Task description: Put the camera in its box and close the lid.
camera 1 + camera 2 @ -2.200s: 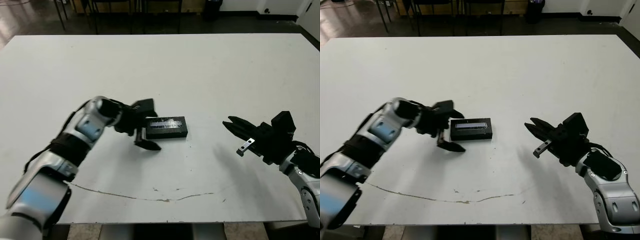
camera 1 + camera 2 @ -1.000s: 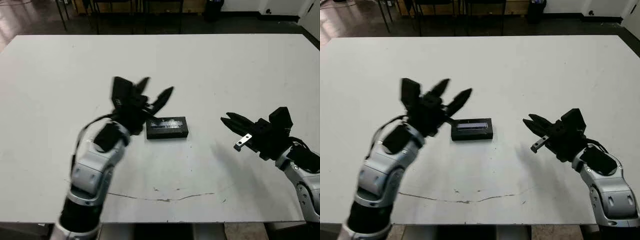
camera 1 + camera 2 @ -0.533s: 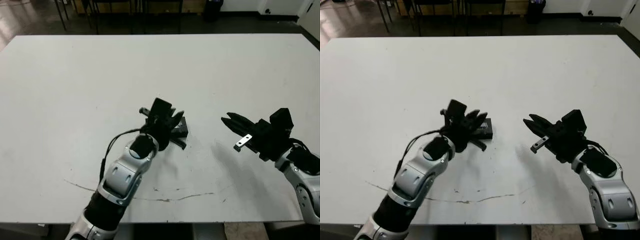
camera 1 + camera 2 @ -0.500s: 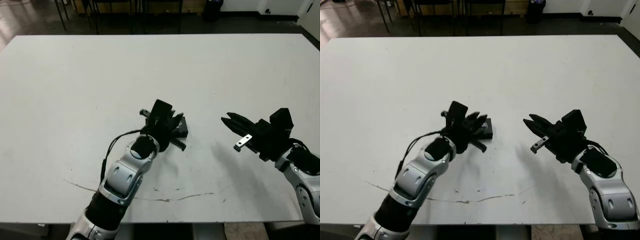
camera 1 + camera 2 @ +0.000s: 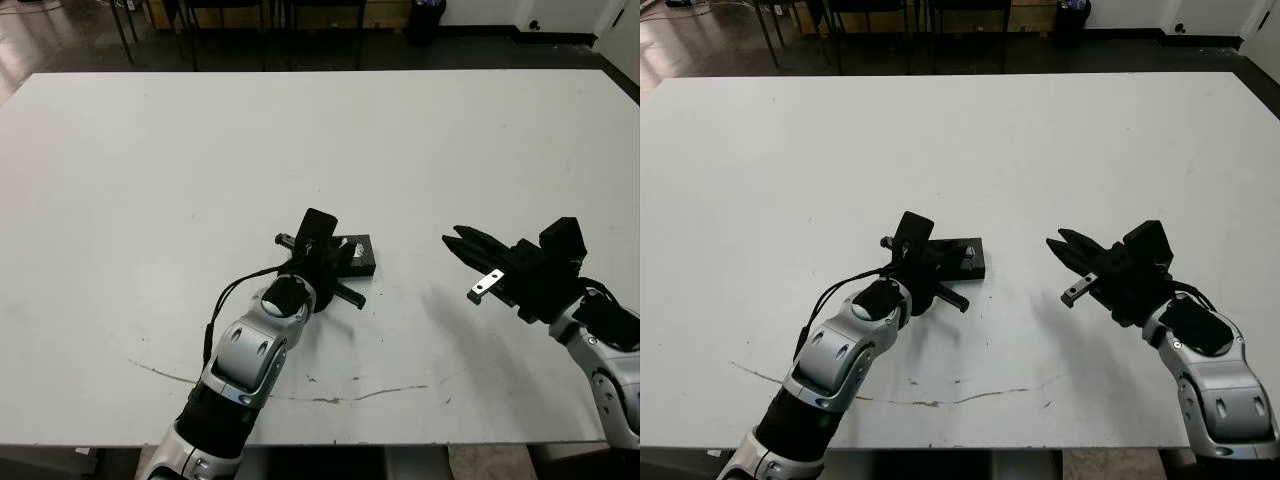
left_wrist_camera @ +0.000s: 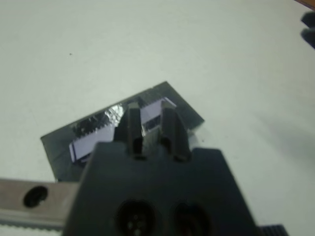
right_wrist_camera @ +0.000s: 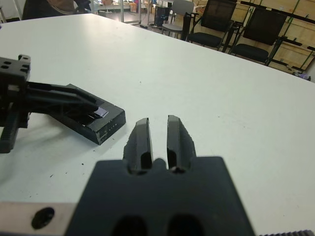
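Your left end effector [image 6: 147, 123] sits w/ fingers nearly pressed together, tips over the lid [image 6: 93, 132]; can't tell if touching. Lid lies flat on the box [image 5: 970, 262], pale strip up, mid tabletop [image 5: 150, 150]. Camera not visible. Right end effector [image 7: 158, 135], fingers close together, holds nothing, well apart to the right.

Matt white table [image 5: 150, 150], smooth, marked by a thin dark scratch [image 5: 330, 398] near the front edge. Black lid [image 6: 123, 129], semi-gloss, with a shiny lilac strip [image 6: 115, 135] catching glare. Matt black plastic fingers [image 7: 142, 140]. Smooth silver-grey arm shells [image 5: 835, 360], faintly glossy.
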You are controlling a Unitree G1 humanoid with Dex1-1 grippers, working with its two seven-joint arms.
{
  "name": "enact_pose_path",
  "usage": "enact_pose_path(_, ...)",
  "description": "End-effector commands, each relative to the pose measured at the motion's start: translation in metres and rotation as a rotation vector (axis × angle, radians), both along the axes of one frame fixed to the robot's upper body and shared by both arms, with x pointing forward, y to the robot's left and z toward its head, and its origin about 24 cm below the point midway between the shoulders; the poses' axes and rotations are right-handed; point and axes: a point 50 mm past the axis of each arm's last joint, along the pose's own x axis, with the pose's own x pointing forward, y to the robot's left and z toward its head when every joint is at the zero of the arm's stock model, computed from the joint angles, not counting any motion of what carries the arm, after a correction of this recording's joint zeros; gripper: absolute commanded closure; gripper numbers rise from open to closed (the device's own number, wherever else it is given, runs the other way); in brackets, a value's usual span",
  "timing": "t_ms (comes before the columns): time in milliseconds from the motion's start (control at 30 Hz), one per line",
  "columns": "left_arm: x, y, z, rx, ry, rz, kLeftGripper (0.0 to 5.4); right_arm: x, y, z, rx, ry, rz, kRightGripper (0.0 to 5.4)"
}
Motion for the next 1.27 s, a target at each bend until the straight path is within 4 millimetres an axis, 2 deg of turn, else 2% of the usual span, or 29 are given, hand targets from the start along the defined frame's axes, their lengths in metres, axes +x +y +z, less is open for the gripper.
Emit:
enact_pose_path(33, -0.012, 0.016, -0.018, 0.005, 0.114, 0.031, 5.37, 0.001, 0.000, -0.004, 0.014, 0.018, -0.009, 5.40)
enact_pose_path(133, -0.012, 0.029, 0.000, -0.035, 0.013, 0.040, 5.37, 0.001, 0.001, -0.002, 0.016, -0.002, -0.033, 5.40)
enact_pose_path(233, -0.011, 0.049, 0.021, -0.088, -0.163, 0.079, 5.37, 0.002, 0.004, 0.004, 0.030, -0.051, -0.052, 5.40)
enact_pose_path(400, -0.004, 0.093, 0.057, -0.179, -0.422, 0.265, 5.37, 0.007, 0.011, 0.018, 0.084, -0.141, -0.088, 5.40)
enact_pose_path(567, 0.010, 0.134, 0.075, -0.089, -0.602, 0.365, 5.37, 0.015, 0.021, 0.030, 0.127, -0.245, -0.200, 5.40)
enact_pose_path(667, 0.018, 0.153, 0.076, -0.048, -0.644, 0.430, 5.37, 0.025, 0.027, 0.033, 0.155, -0.268, -0.277, 5.40)
enact_pose_path(767, 0.023, 0.166, 0.068, -0.020, -0.665, 0.475, 5.37, 0.033, 0.028, 0.033, 0.113, -0.321, -0.323, 5.40)
enact_pose_path(900, 0.028, 0.176, 0.051, -0.038, -0.638, 0.539, 5.37, 0.043, 0.031, 0.021, -0.081, -0.461, -0.392, 5.40)
enact_pose_path(1033, 0.030, 0.177, 0.040, -0.050, -0.608, 0.564, 5.37, 0.046, 0.037, 0.007, -0.200, -0.541, -0.426, 5.40)
enact_pose_path(1267, 0.031, 0.170, 0.036, -0.065, -0.606, 0.553, 5.37, 0.051, 0.035, -0.005, -0.166, -0.505, -0.471, 5.40)
